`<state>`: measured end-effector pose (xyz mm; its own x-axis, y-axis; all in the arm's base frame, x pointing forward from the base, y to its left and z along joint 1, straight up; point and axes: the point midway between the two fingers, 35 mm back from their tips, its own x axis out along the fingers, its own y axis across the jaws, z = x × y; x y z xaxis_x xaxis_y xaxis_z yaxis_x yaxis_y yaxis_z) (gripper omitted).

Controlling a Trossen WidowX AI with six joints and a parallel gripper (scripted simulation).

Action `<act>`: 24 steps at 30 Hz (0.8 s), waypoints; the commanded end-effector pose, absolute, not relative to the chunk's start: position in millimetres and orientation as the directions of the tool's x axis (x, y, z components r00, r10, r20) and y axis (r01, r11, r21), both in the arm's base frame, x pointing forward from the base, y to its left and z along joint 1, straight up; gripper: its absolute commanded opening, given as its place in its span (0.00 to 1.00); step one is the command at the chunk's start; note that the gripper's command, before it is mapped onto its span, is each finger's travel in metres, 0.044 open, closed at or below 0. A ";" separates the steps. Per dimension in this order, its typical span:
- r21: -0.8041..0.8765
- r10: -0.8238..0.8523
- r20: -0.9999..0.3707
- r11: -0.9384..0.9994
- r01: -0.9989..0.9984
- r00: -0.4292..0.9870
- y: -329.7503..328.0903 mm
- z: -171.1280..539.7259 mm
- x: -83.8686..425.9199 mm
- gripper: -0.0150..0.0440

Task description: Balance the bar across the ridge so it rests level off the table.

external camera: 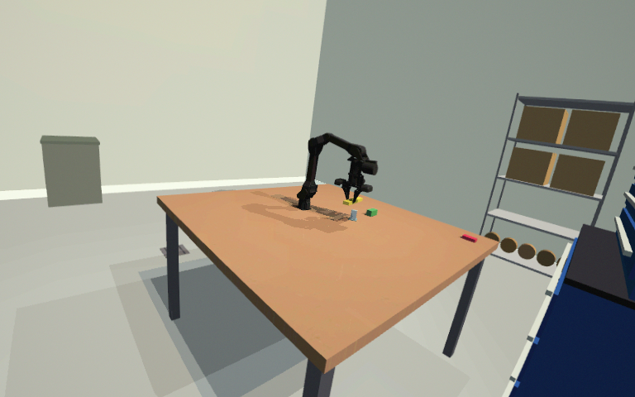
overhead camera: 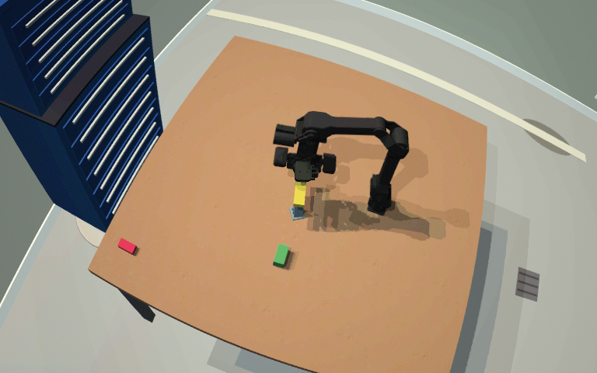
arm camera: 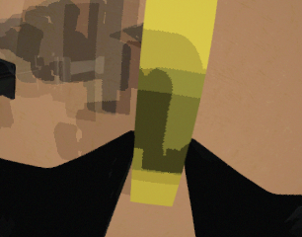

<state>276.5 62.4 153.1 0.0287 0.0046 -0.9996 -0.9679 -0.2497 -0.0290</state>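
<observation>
The yellow bar is held near one end, between the two black fingertips. My gripper is shut on it; in the top view the wrist hides the fingertips. The bar looks raised off the table, and its long free part points toward the small grey-blue ridge. In the top view the bar's free end overlaps the ridge's near edge; whether they touch cannot be told. The ridge stands upright on the table and does not show in the wrist view.
A green block lies beyond the ridge from the gripper. A small red block lies near a table corner. The arm's base stands to one side of the ridge. A blue drawer cabinet stands beside the table.
</observation>
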 end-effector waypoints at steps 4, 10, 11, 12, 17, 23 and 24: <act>-0.024 0.008 -1.000 -0.449 -0.893 0.023 90.3 152.1 266.0 0.25; -0.024 0.009 -1.000 -0.557 -0.830 0.023 108.6 152.2 265.2 0.25; -0.024 0.009 -1.000 -0.559 -0.829 0.023 109.1 152.2 265.3 0.25; -0.024 0.009 -1.000 -0.559 -0.829 0.023 109.1 151.9 265.4 0.25; -0.024 0.009 -1.000 -0.559 -0.829 0.023 109.9 146.7 266.0 0.25; -0.024 0.010 -1.000 -0.559 -0.828 0.023 111.3 137.1 267.5 0.25; -0.024 0.010 -1.000 -0.559 -0.828 0.023 111.3 135.5 267.7 0.25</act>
<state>268.4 110.5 143.0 0.0307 0.0088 -0.9995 -0.8333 -0.5520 -0.0305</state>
